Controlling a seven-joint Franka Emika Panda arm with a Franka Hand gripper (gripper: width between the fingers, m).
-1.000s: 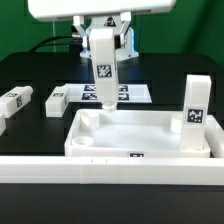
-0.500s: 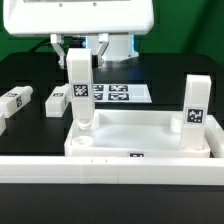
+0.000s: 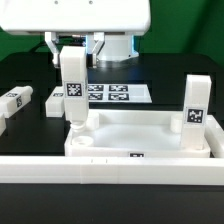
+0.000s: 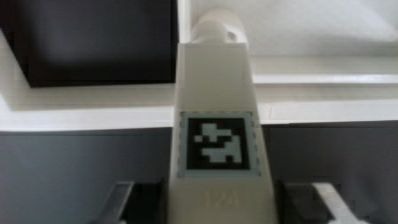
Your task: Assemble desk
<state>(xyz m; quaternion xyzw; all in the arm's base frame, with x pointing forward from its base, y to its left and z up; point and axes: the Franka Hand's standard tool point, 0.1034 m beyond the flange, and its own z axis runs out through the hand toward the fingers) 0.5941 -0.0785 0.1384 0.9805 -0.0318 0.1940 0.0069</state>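
The white desk top [image 3: 140,138], a tray with a raised rim, lies in the middle of the table. One tagged leg [image 3: 195,106] stands upright on its corner at the exterior view's right. My gripper [image 3: 72,52] is shut on another tagged leg [image 3: 72,88] and holds it upright, lower end at the tray's front corner on the exterior view's left. I cannot tell if it touches. In the wrist view the leg [image 4: 219,110] runs out from my gripper [image 4: 222,205] toward the tray's rim [image 4: 89,100].
Two loose tagged legs [image 3: 57,100] [image 3: 15,101] lie on the black table at the exterior view's left. The marker board [image 3: 112,94] lies behind the tray. A long white border bar [image 3: 110,172] runs along the front.
My gripper has carried the leg toward the exterior view's left, from over the tray's rear middle to its left front corner, and a little lower.
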